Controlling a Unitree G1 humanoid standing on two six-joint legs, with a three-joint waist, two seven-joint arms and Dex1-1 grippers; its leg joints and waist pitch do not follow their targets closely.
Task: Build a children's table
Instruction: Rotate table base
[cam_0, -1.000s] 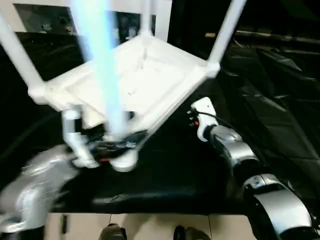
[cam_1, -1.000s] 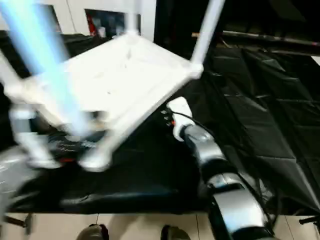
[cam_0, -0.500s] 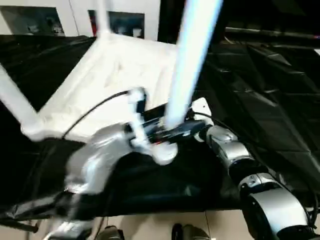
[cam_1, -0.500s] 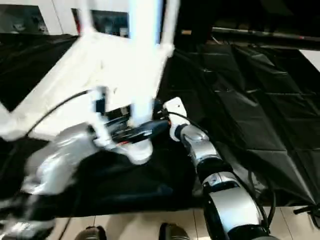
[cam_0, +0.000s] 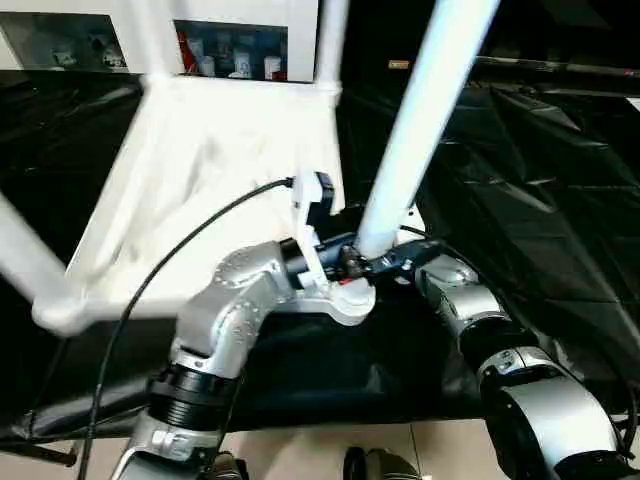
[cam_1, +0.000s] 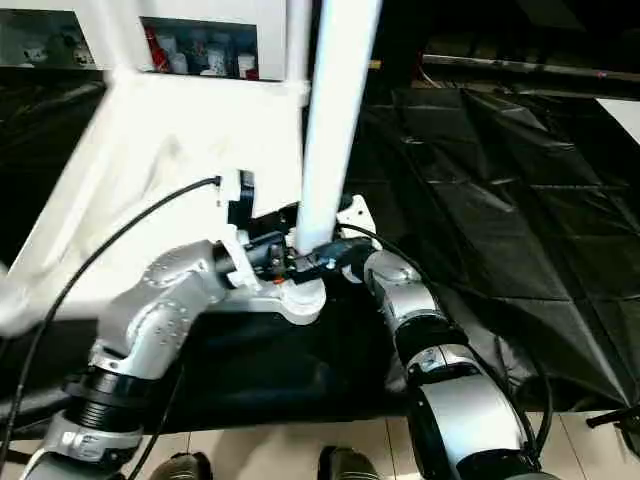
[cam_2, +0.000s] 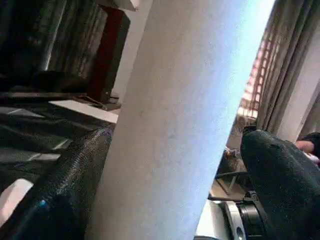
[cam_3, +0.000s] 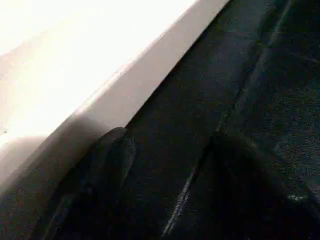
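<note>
The white tabletop (cam_0: 220, 160) lies upside down on black sheeting, its legs pointing up. My left arm reaches across to the near corner. There my left gripper (cam_0: 368, 258) stands open around the foot of one white leg (cam_0: 425, 110). In the left wrist view the leg (cam_2: 175, 125) lies against one finger (cam_2: 75, 170), and a narrow gap separates it from the other. My right gripper (cam_3: 175, 145) is open low beside the tabletop's edge (cam_3: 125, 85), with black sheeting between its fingers. The corner socket (cam_0: 345, 300) sits just below both grippers.
Other legs rise at the far corner (cam_0: 330, 40) and at the left (cam_0: 20, 260). A white glass-door cabinet (cam_0: 240, 50) stands behind. Creased black sheeting (cam_0: 540, 180) covers the surface to the right. A black cable (cam_0: 200, 235) loops over my left forearm.
The view has shifted. Beyond that, my left arm has swung right with the near corner leg, the table has turned, and that corner now lies at my right gripper. Neither gripper's opening has changed.
</note>
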